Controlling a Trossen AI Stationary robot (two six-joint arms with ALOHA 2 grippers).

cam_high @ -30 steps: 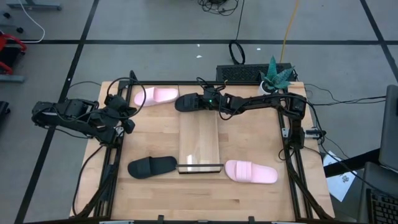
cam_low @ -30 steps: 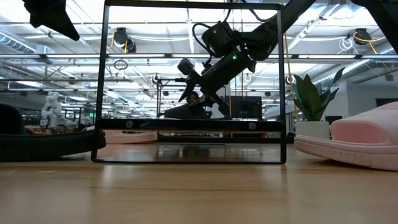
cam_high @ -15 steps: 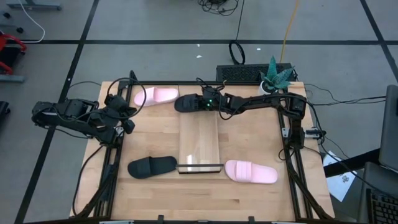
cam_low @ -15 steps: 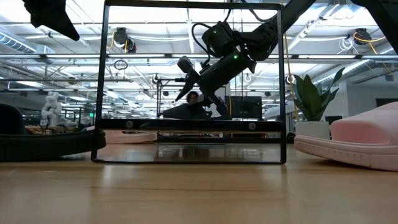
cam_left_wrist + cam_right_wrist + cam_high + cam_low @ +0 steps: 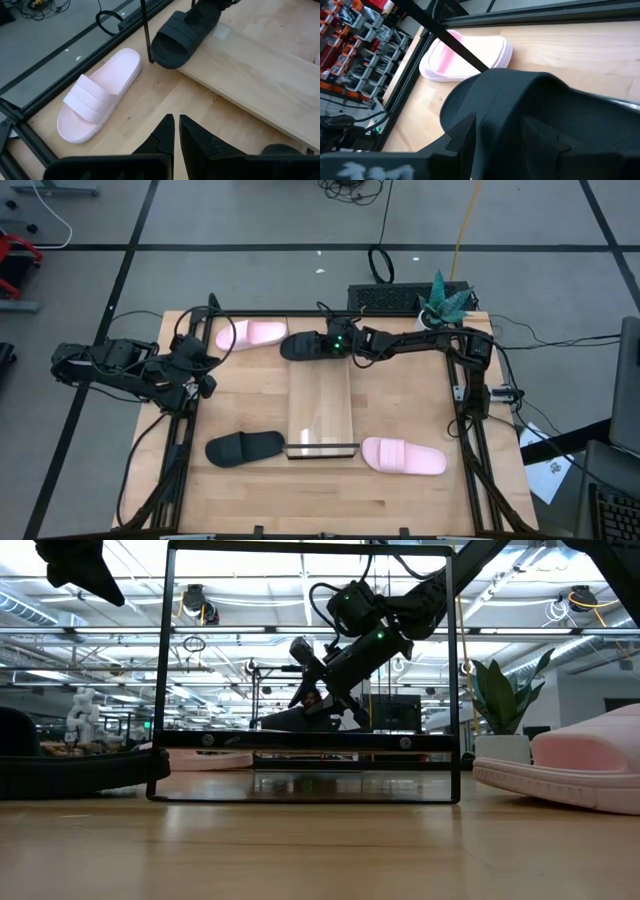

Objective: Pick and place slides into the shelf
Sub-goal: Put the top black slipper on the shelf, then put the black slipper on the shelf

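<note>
A black slide (image 5: 300,346) lies on the far end of the shelf (image 5: 320,405), its toe past the plank's left edge (image 5: 185,32). My right gripper (image 5: 325,344) reaches in from the table's right and hovers open at that slide's heel end (image 5: 318,675). A pink slide (image 5: 250,334) lies on the tabletop left of it. The second black slide (image 5: 245,448) and second pink slide (image 5: 403,456) lie flat on either side of the shelf's near, dark-lipped end. My left gripper (image 5: 208,377) waits shut above the table's left side (image 5: 176,120). My right gripper comes slanting down from the table's right, its open fingers (image 5: 465,135) at the black slide's heel end (image 5: 520,95). Whether they touch it, I cannot tell. The slide lies flat on the shelf's far end.
Dark metal frame rails (image 5: 185,440) run along the table's left and right sides, and a thin upright frame (image 5: 305,740) stands at the shelf's near end. A potted plant (image 5: 440,305) sits at the far right corner. The plank's middle (image 5: 320,390) is bare.
My right gripper has hardly moved, while the black slide has stayed on the shelf's far end.
</note>
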